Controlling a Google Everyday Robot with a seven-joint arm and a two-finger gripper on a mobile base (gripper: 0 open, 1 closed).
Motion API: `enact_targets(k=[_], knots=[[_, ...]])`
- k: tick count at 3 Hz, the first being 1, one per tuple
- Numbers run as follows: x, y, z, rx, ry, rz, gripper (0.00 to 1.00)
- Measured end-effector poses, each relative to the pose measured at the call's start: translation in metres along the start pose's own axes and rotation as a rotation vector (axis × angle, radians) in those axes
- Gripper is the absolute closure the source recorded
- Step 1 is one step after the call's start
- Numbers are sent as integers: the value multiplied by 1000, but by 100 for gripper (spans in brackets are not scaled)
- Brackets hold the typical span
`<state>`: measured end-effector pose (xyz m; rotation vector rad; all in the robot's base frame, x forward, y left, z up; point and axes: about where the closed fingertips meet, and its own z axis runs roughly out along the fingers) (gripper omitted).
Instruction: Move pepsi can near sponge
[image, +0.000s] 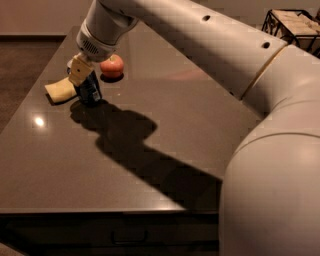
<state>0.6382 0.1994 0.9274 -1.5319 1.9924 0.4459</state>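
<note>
Camera view: the gripper (81, 74) hangs over the far left part of the table (190, 110), opening around the top of the pepsi can (91, 93), which stands directly below it. The sponge (60, 90) lies just left of the gripper, next to the can. The apple (112, 66) sits just right of it.
</note>
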Motion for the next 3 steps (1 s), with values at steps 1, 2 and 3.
enact_targets(k=[1, 2, 3], knots=[[1, 9, -1, 3, -26, 2, 58], [1, 11, 1, 1, -26, 1, 36], [1, 12, 3, -2, -24, -1, 12]])
